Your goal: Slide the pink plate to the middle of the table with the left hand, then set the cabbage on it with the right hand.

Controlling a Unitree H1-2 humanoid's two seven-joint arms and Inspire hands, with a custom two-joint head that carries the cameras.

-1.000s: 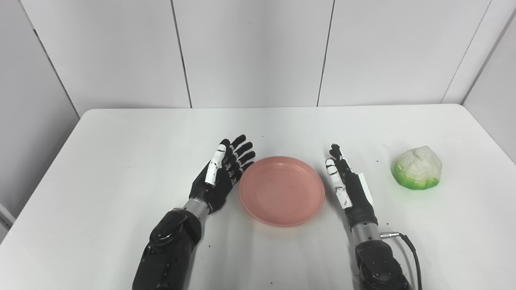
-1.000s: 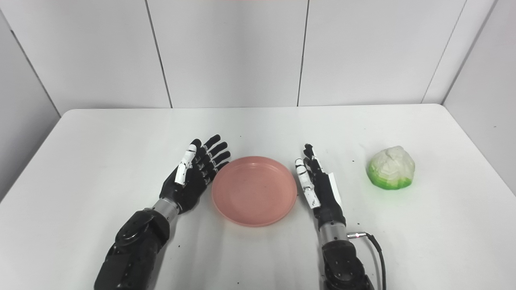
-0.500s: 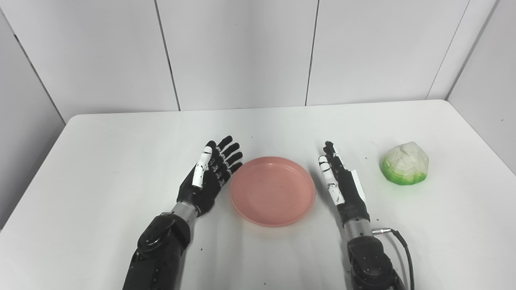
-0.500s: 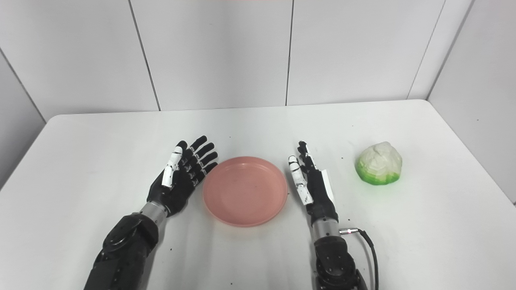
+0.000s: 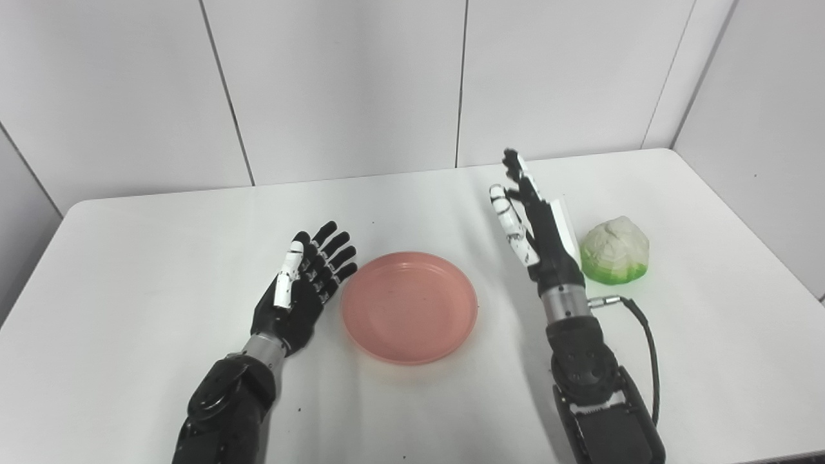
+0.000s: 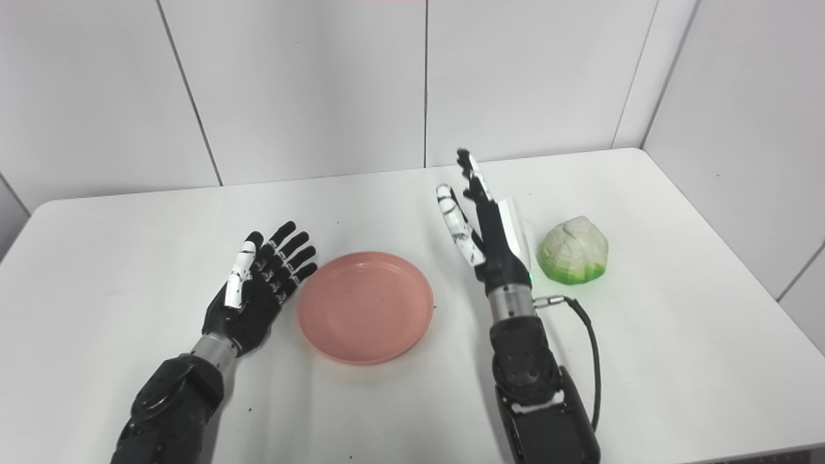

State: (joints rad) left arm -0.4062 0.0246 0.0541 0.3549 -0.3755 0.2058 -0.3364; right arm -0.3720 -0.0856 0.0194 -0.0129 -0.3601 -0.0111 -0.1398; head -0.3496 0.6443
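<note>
Plate of pink plastic, round (image 5: 410, 307), on white table (image 5: 129, 258): my left hand (image 5: 303, 287) spread beside it; my right hand (image 5: 538, 222) spread, raised between it and green-white cabbage (image 5: 615, 251).

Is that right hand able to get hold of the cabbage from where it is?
Probably yes. The right hand is open, raised just left of the cabbage, and nothing stands between them on the table.

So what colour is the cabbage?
The cabbage is creamy white on top, bright green around its base; clearest in the left eye view.
</note>
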